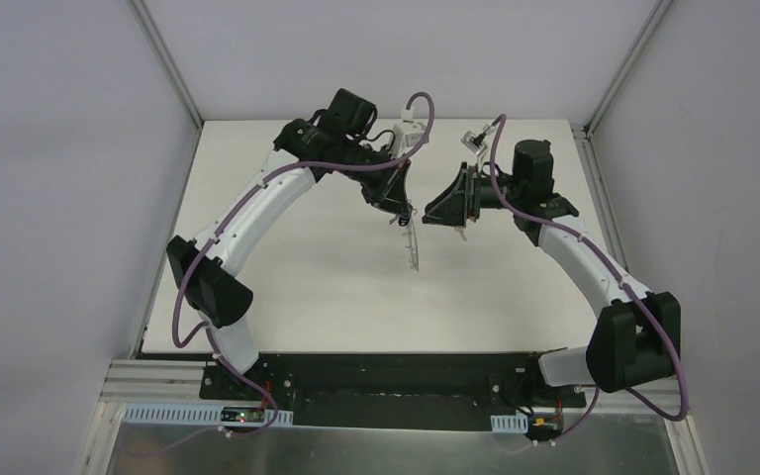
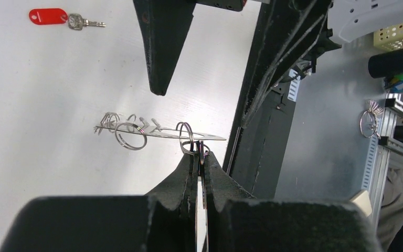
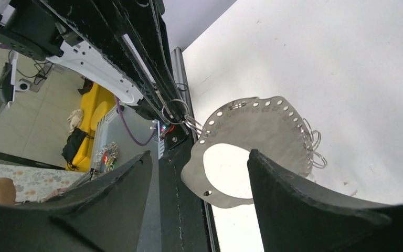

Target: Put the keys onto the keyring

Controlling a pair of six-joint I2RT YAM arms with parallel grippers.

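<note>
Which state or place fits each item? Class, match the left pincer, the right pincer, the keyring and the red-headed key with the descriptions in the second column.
Column one:
1. left pincer
2. right pincer
3. keyring
4. red-headed key

Column two:
A. lying flat on the table
B. open, fingers spread wide
C. held up by one edge, off the surface
D. clamped shut

Pairs: 1-D, 2-B, 3-C, 4-A

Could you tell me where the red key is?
Left wrist view, upper left: the red key lies on the table, apart from the keyring.
</note>
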